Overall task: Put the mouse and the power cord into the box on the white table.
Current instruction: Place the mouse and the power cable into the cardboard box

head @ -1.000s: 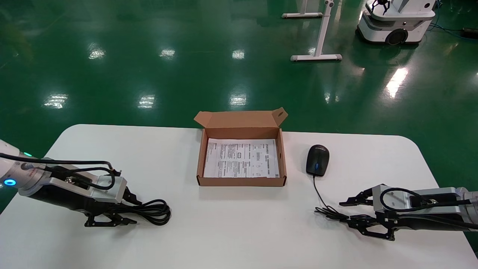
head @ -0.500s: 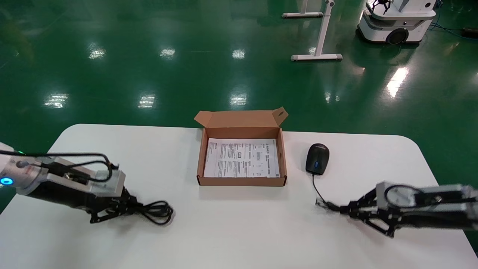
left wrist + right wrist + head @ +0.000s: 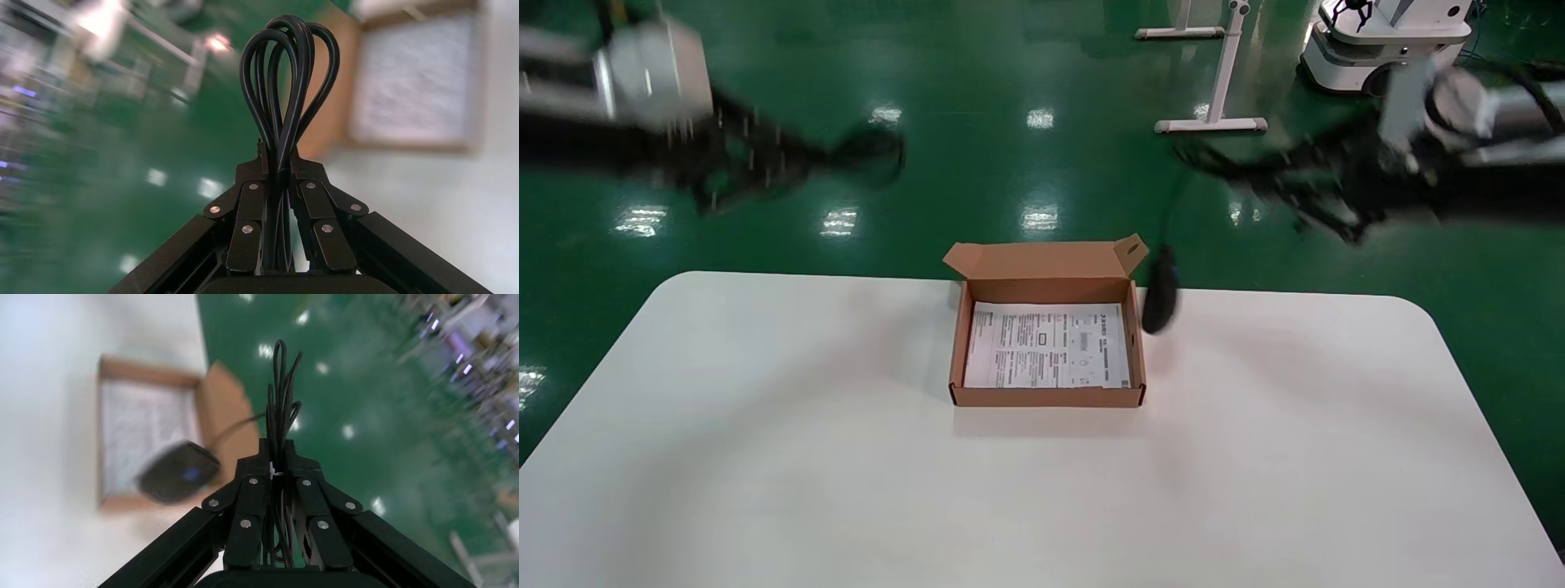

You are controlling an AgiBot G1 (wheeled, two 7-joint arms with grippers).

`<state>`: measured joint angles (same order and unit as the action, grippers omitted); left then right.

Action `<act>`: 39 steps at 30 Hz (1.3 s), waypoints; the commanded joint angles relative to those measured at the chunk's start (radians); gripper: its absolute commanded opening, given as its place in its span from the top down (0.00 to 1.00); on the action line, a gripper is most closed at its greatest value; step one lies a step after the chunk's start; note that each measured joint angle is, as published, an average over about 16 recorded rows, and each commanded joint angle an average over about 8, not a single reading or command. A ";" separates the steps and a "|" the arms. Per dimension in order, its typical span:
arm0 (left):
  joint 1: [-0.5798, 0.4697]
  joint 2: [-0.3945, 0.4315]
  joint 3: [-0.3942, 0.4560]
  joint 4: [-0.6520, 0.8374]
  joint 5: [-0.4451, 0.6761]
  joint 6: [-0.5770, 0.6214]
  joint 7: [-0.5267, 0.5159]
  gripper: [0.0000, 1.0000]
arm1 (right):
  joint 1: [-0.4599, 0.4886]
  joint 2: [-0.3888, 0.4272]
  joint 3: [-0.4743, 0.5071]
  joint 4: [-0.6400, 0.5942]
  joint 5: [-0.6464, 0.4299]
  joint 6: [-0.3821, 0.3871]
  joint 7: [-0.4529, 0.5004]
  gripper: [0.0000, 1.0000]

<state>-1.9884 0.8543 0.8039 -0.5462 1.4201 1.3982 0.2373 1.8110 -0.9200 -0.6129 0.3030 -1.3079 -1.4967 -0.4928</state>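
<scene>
Currently left gripper [image 3: 278, 184] is clenched on the thick coiled black power cord [image 3: 287, 79]. Right gripper [image 3: 278, 478] clamps the thin cable; the small black oval mouse [image 3: 1160, 290] dangles beside the shallow brown cardboard box [image 3: 1048, 398]. Only a white printed sheet [image 3: 1050, 345] inside.

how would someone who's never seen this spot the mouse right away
Start at the white table and find the open brown box on it. Just off the box's right wall a small black oval mouse dangles in the air on a thin cable held by the right gripper. The left gripper holds the power cord, far thicker loops.

Box [image 3: 1048, 398] on white table [image 3: 846, 474]
</scene>
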 commanded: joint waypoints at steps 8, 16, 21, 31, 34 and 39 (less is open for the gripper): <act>-0.110 0.059 -0.044 -0.001 -0.030 -0.073 -0.004 1.00 | -0.012 -0.162 0.002 0.012 0.012 0.085 0.001 1.00; -0.190 0.038 -0.020 0.062 0.025 -0.037 0.012 1.00 | -0.048 -0.273 -0.020 -0.040 -0.014 0.145 -0.070 1.00; -0.210 0.027 -0.007 0.079 0.046 -0.016 0.002 1.00 | -0.064 -0.311 -0.040 -0.089 -0.043 0.167 -0.111 1.00; -0.198 0.035 0.000 0.069 0.051 -0.008 -0.020 1.00 | -0.076 -0.370 -0.070 -0.195 -0.084 0.183 -0.149 0.23; -0.192 0.042 0.005 0.064 0.053 -0.001 -0.025 1.00 | -0.070 -0.378 -0.072 -0.215 -0.087 0.180 -0.155 0.00; -0.179 0.058 0.013 0.054 0.053 0.019 -0.033 1.00 | -0.062 -0.384 -0.072 -0.238 -0.086 0.177 -0.170 0.00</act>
<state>-2.1673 0.9114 0.8149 -0.4907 1.4716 1.4122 0.2058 1.7479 -1.3035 -0.6846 0.0668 -1.3940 -1.3196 -0.6610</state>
